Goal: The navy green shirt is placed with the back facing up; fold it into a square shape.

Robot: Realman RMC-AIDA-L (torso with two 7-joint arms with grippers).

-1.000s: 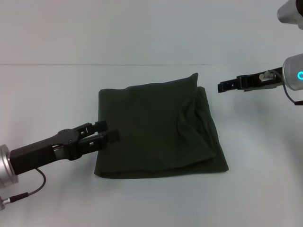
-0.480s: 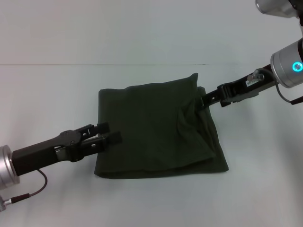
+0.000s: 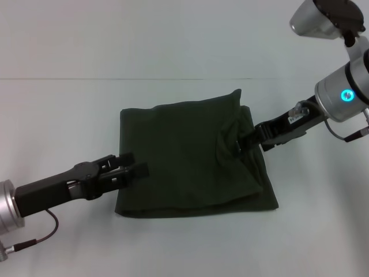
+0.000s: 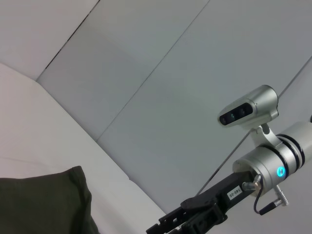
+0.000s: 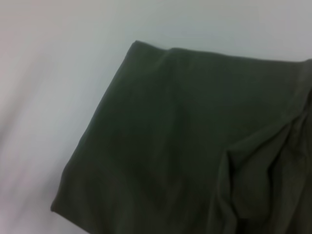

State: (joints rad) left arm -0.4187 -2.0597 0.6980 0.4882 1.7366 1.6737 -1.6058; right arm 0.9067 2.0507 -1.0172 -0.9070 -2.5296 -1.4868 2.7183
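Robot lab / test bench, not a home.

Plain white table [image 3: 52, 115] with a blank pale wall [image 3: 173, 34] straight behind its far edge. Left wrist view shows big flat wall panels [image 4: 161, 83] with thin seams, no furniture or decor. Two metal arms with exposed cables reach over the near-left and far-right corners; the right arm [image 3: 340, 95] carries a glowing cyan status ring and a silver camera pod [image 4: 248, 111]. Only item on the table: one folded shirt [image 3: 184, 161].

Folded navy green shirt [image 3: 193, 161] mid-table [image 3: 57, 115]; left gripper [image 3: 134, 164] at its left edge, right gripper [image 3: 241, 142] on right side.
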